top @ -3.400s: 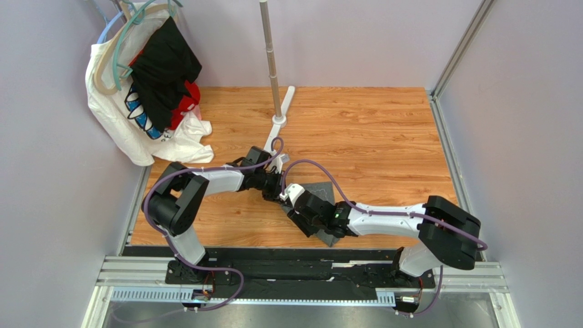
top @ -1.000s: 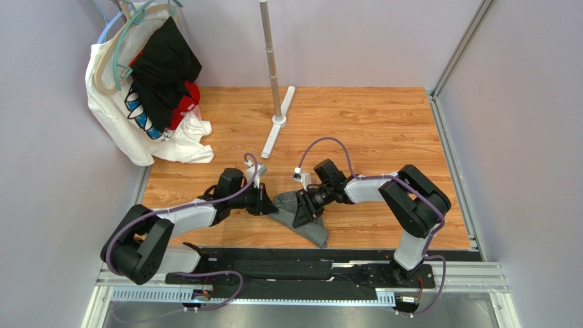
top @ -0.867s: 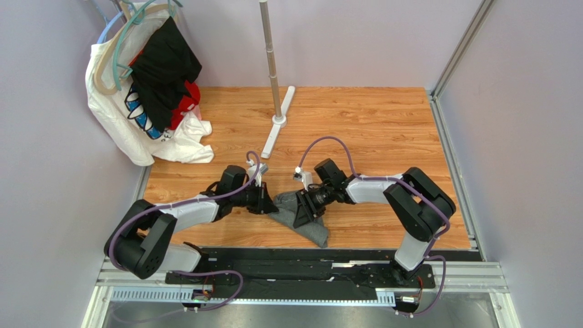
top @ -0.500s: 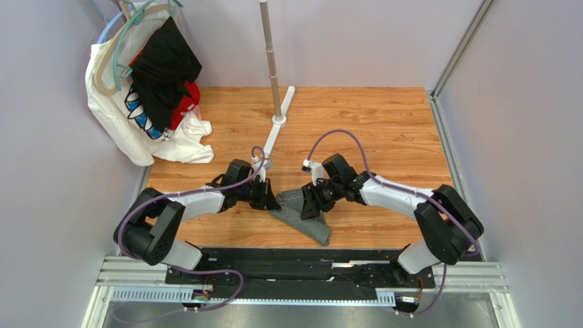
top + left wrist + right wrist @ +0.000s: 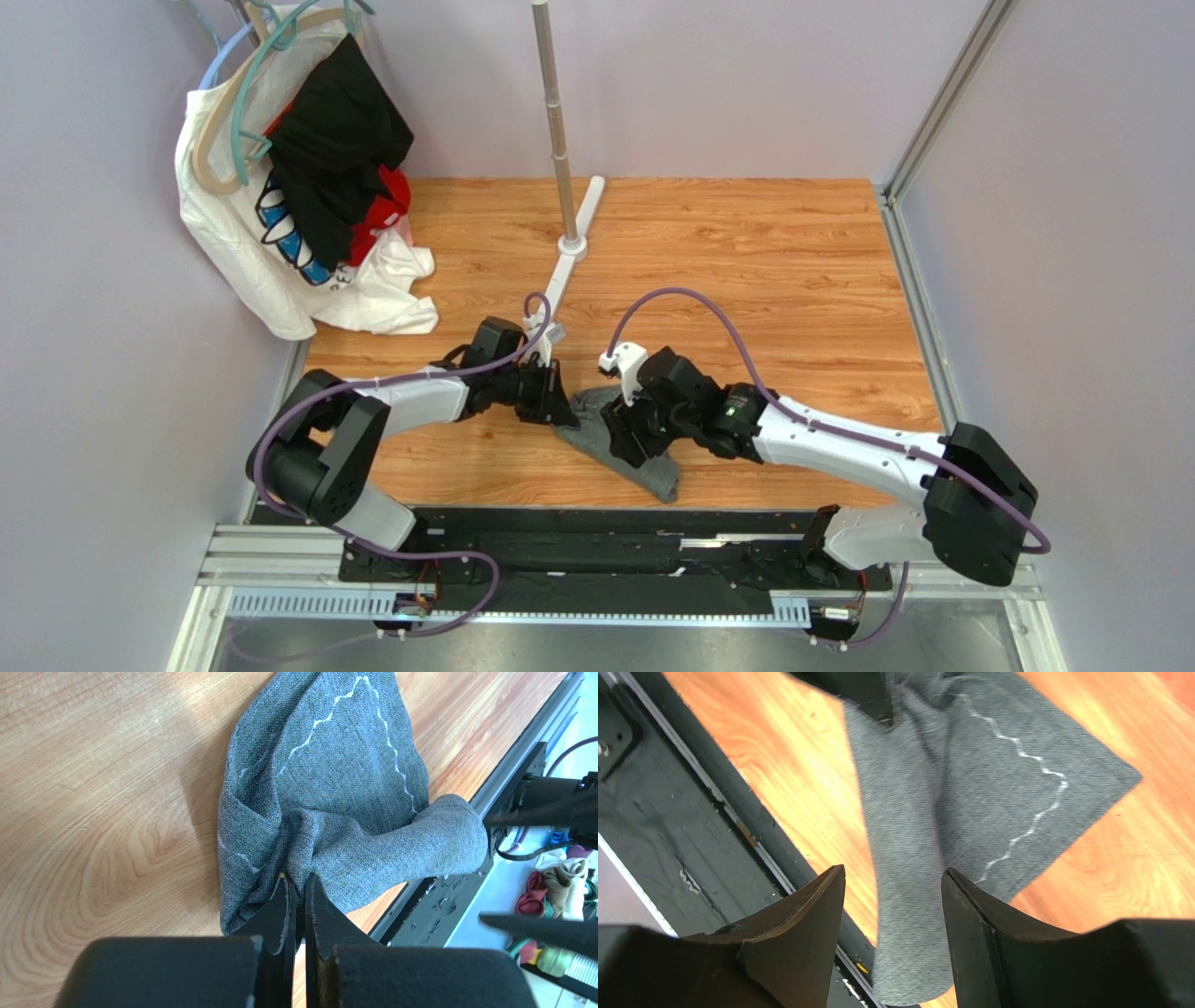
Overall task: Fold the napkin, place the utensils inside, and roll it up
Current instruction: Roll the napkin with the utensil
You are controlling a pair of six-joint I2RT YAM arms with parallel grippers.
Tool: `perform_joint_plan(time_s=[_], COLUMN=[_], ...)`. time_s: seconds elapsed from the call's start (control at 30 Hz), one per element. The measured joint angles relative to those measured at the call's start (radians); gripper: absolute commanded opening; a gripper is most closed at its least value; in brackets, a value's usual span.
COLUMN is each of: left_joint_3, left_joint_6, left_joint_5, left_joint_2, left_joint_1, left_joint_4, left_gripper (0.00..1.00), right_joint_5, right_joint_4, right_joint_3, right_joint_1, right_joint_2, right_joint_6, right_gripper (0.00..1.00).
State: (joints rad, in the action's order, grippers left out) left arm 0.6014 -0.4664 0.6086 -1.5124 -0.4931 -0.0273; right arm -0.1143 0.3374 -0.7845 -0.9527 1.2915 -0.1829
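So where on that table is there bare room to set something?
The widest bare table lies right of the stand, out to the side rail. Crowded: the near middle, where the left gripper pinches the napkin below the open right gripper, and the far left, by the clothes.

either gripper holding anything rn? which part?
Left gripper is shut on the napkin, pinching a bunched-up fold at its left end. Right gripper is open over the napkin and holds nothing.
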Motion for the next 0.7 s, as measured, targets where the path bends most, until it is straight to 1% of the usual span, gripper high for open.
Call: perform_joint_plan(time_s=[0.07, 0.1, 0.47, 0.7], left_joint_3=[0.01, 0.022, 0.031, 0.043], left_joint_6=[0.001, 0.001, 0.002, 0.004], left_joint_5=[0.001, 0.002, 0.0, 0.001], left_joint_2=[-0.007, -0.017, -0.019, -0.027], left_joint_1=[0.0, 0.0, 0.0, 0.0], left_joint_4=[0.013, 0.021, 0.038, 0.055], left_gripper=[0.0, 0.0, 0.0, 0.0], right_joint_5=[0.035, 0.068, 0.1, 0.204], right_joint_4=[0.001, -0.001, 0.002, 0.015], right_joint_3=[0.0, 0.0, 0.0, 0.0], right_joint_1=[-0.043, -0.063, -0.078, -0.141], right_joint_2=[0.005, 0.039, 0.118, 0.098], right_joint_6=[0.001, 0.002, 0.01, 0.008], right_gripper=[0.57, 0.57, 0.56, 0.57])
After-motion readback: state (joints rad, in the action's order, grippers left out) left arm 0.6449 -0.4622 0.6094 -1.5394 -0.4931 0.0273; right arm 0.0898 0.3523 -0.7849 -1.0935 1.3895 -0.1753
